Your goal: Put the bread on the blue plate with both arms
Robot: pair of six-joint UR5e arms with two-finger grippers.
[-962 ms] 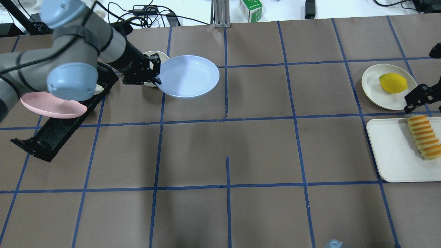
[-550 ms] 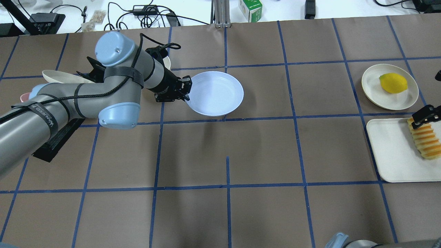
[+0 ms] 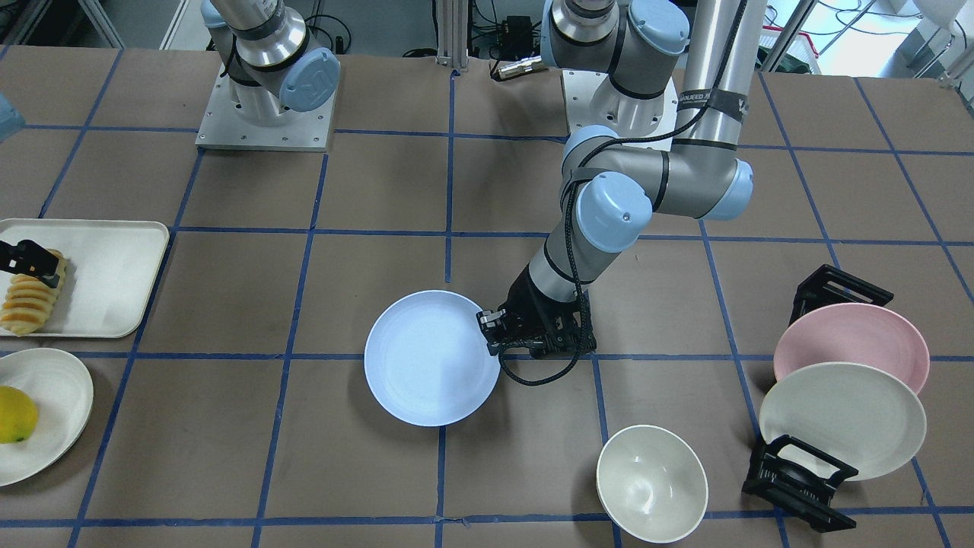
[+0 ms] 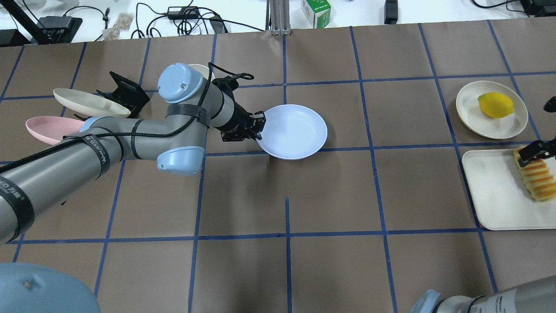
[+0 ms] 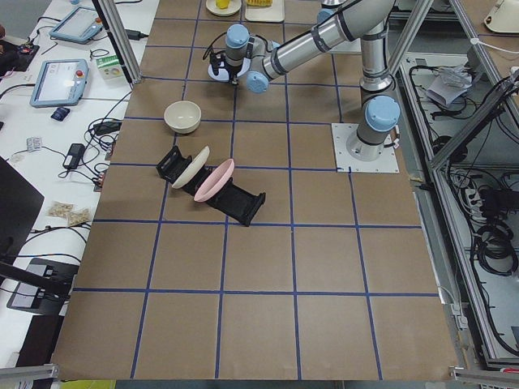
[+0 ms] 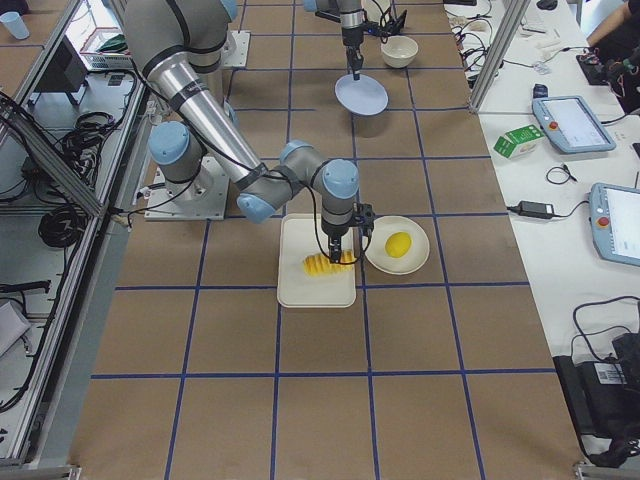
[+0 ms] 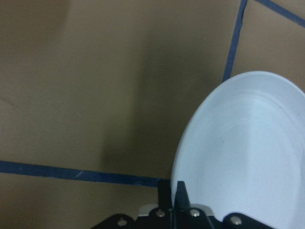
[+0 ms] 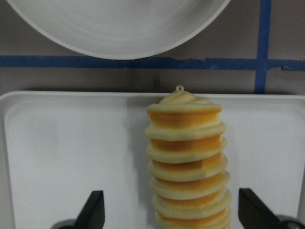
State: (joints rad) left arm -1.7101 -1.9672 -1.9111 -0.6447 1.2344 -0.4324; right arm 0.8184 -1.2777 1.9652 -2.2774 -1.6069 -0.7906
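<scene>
Probably soft and light, the bread (image 8: 187, 162), lower centre, wants a gentle mid-length pinch from the splayed right gripper (image 8: 172, 207); the left gripper (image 4: 259, 126) clenches the blue plate (image 4: 299, 130).

Your left arm (image 4: 56, 169) shows grey metal tubing, pale blue joint caps (image 4: 180, 82), black straps (image 4: 187, 111), a looping black cable (image 4: 226, 80), black pincer (image 4: 260, 126).

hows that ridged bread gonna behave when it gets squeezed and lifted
The bread looks like a stack of probably soft segments, so it may squash or sag if gripped at one end. Its sides look rounded, so a nudge on the smooth tray might roll or slide it.
</scene>
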